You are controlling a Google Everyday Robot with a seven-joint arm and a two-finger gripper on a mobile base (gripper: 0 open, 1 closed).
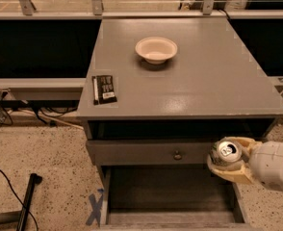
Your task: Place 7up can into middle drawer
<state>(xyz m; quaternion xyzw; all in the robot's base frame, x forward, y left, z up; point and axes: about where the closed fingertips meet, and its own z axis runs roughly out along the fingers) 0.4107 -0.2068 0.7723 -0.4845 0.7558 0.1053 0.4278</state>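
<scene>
My gripper (229,160) comes in from the right edge, its cream fingers shut on the 7up can (226,152). The can stands upright with its shiny silver pull-tab top facing up. It hangs above the right part of the open middle drawer (170,196), a shallow grey box with a dark floor pulled out below the cabinet. The can is in front of the grey drawer front with the round knob (177,155), to the right of the knob.
A grey cabinet top (213,81) holds a cream bowl (156,49) at the back middle and a dark snack packet (104,88) near its front left edge. Cables and a black bar (27,200) lie on the speckled floor at the left.
</scene>
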